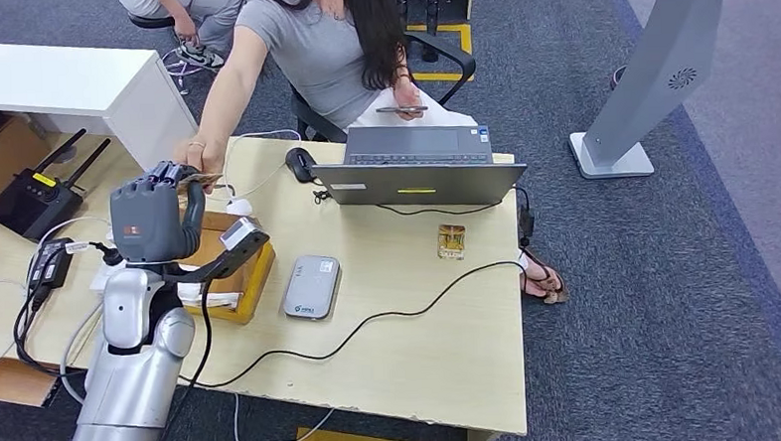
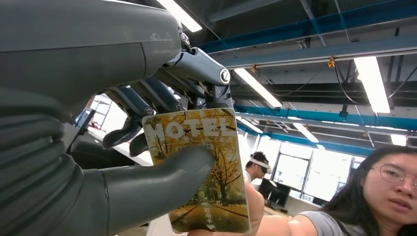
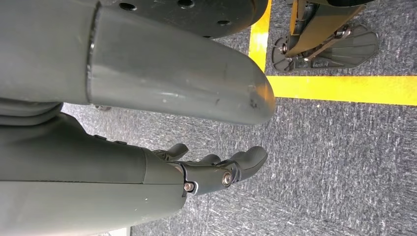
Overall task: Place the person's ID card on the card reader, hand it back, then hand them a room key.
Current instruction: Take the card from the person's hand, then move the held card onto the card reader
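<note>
My left hand (image 1: 156,219) is raised over the table's left part. It pinches a room key card (image 2: 216,196), printed with "MOTEL" and yellow autumn trees, between thumb (image 2: 162,172) and fingers. A seated person in a grey shirt (image 1: 310,55) stretches an arm across the table, and their hand (image 1: 197,152) meets the far edge of the card; their fingers (image 2: 252,209) touch it in the left wrist view. The grey card reader (image 1: 311,287) lies flat on the table to the right of my hand. My right hand (image 3: 216,169) hangs over the carpet, holding nothing, fingers loosely extended.
An open laptop (image 1: 419,170) stands at the table's far edge with a mouse (image 1: 300,164) beside it. A small orange card (image 1: 451,241) lies right of the reader. A cardboard box (image 1: 232,272) sits under my hand. Cables (image 1: 371,321) cross the wooden table (image 1: 423,368). A router (image 1: 35,196) is at the left.
</note>
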{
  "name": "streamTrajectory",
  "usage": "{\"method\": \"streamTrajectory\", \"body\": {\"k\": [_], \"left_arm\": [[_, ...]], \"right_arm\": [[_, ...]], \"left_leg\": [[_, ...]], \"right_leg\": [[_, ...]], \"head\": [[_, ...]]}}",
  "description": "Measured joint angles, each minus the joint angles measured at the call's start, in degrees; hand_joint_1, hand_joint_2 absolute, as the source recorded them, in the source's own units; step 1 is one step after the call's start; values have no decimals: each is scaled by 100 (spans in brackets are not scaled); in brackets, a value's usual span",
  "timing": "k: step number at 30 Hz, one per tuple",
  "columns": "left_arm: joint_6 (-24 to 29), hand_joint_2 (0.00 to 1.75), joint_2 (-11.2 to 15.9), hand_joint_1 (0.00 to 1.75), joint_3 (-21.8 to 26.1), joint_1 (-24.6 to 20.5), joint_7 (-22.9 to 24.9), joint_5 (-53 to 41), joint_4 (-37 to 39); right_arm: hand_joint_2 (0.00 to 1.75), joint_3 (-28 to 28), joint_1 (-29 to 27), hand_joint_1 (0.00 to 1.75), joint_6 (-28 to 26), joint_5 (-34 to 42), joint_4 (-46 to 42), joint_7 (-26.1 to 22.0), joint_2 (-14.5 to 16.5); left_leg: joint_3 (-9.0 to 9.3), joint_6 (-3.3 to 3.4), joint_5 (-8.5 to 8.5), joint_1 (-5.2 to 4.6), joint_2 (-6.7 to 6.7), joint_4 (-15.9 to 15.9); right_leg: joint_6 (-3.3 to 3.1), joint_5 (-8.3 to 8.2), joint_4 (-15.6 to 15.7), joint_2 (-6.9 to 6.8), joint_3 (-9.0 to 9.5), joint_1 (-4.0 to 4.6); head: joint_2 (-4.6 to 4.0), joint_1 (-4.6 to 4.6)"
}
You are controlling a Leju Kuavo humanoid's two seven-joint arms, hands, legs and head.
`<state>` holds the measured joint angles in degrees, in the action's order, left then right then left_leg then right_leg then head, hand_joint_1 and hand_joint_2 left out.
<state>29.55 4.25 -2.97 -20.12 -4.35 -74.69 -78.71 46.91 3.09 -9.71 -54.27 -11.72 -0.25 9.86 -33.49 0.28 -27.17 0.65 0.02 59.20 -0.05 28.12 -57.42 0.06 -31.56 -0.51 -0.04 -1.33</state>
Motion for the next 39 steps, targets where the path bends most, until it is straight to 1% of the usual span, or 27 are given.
{"method": "streamTrajectory", "body": {"k": [4,7,9,15,19,28,39], "left_arm": [[-238,175,-8,175,-52,2,87,-125,86],[-524,175,-28,175,-154,3,299,-381,333],[-598,175,-53,175,-227,3,397,-486,557],[-620,175,-98,175,-327,3,464,-544,907],[-742,175,-133,175,-362,0,514,-619,1098],[-750,175,-275,175,-476,4,691,-784,1839],[-654,175,-354,175,-497,-41,691,-839,2063]], "right_arm": [[0,0,0,0,4,-38,0,-10,-3],[0,0,2,0,10,-74,0,-10,-3],[0,1,3,0,11,-89,0,-10,-3],[0,2,2,0,11,-92,1,-10,-3],[0,2,3,0,19,-114,2,-10,-3],[0,2,11,0,44,-168,14,-3,-1],[0,2,13,0,49,-162,34,-1,-1]], "left_leg": [[0,0,0,0,0,0],[0,0,0,0,0,0],[-1,0,0,0,0,0],[-2,0,0,0,1,0],[-1,0,0,0,1,0],[3,1,-1,-1,4,0],[14,1,-1,-1,2,-1]], "right_leg": [[0,0,0,0,-1,0],[0,0,0,0,-2,0],[0,0,0,0,-2,0],[0,0,0,1,-3,0],[0,0,0,1,-3,0],[0,-1,0,3,3,0],[1,-1,0,2,15,0]], "head": [[0,-1],[0,-1],[0,0],[0,-1],[0,-1],[-1,1],[0,3]]}}
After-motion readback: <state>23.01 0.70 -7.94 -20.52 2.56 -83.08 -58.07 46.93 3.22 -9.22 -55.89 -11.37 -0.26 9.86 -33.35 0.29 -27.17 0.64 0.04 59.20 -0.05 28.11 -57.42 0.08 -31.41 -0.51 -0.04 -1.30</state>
